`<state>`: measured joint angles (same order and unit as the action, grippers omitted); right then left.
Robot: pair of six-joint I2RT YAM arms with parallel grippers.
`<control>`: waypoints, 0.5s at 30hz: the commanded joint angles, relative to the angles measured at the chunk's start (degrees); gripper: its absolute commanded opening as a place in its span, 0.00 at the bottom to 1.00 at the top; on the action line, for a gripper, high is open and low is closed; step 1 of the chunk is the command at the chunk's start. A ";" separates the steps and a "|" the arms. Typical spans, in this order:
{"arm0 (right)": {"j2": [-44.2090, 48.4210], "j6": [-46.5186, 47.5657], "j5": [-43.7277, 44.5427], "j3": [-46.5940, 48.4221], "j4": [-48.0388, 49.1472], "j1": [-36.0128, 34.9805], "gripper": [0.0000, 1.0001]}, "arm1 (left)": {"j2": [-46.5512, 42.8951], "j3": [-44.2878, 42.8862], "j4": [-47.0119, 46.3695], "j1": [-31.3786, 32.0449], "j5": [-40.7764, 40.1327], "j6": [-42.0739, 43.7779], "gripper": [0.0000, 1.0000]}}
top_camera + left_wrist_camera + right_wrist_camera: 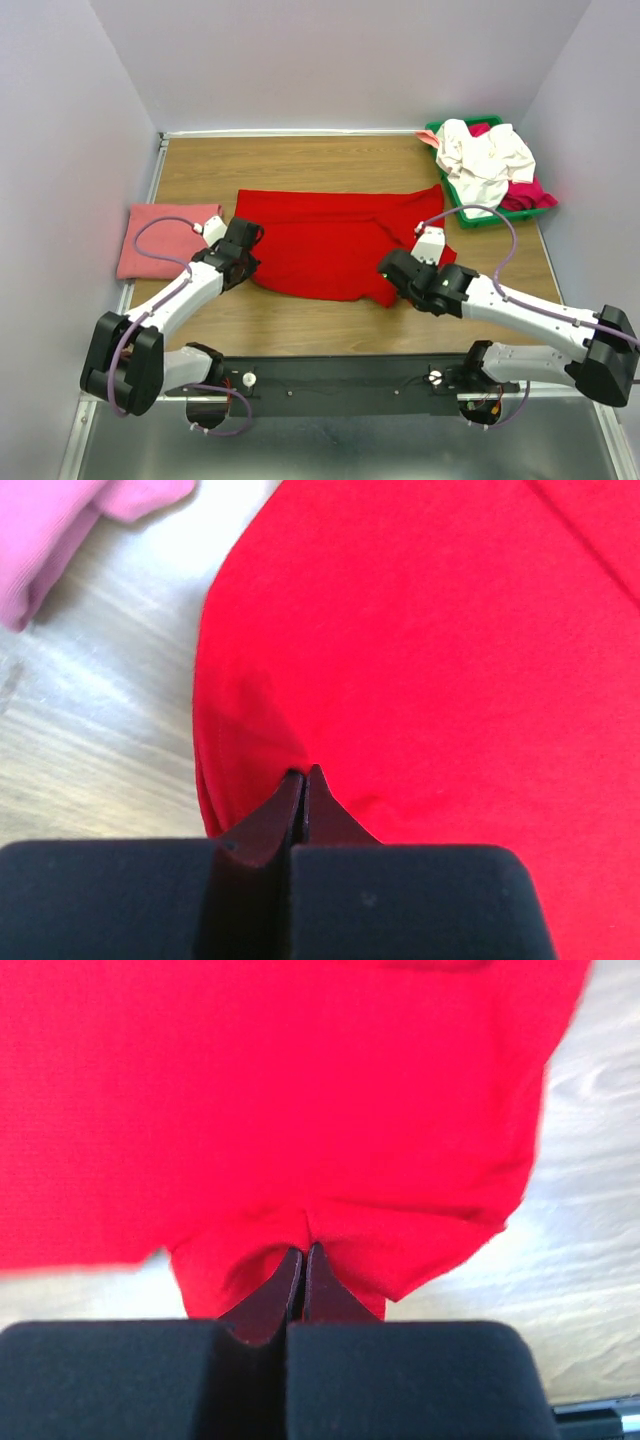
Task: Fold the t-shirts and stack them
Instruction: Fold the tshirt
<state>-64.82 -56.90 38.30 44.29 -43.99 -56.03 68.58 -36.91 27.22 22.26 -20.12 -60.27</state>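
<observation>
The left gripper [303, 777] and right gripper [303, 1253] each clench an edge of the red t-shirt [320, 240], the pinched cloth hidden between their shut jaws.

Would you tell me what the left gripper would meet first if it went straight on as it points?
The red t-shirt: the left gripper is shut on its edge, with more red cloth apparently ahead.

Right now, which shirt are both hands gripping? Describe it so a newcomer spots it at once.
On the table, look to the middle. The red shirt lies spread there, left hand and right hand pinching its near edge. Only it is bright red: the pink shirt beside it is folded, the white and magenta pile sits in the green tray.
</observation>
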 commanded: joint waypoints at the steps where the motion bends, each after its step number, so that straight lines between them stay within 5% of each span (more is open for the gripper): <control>1: -1.45 3.90 5.20 3.86 1.61 3.63 0.00 | 1.73 -3.17 0.90 0.33 -0.36 1.30 0.00; 15: -9.97 15.15 0.46 13.00 10.59 14.63 0.00 | 10.08 -12.65 1.96 -0.02 -3.78 2.97 0.00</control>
<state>-72.38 -45.87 39.29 54.00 -36.45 -43.11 76.09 -46.59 28.42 22.24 -21.10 -58.39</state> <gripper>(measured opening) 0.009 0.007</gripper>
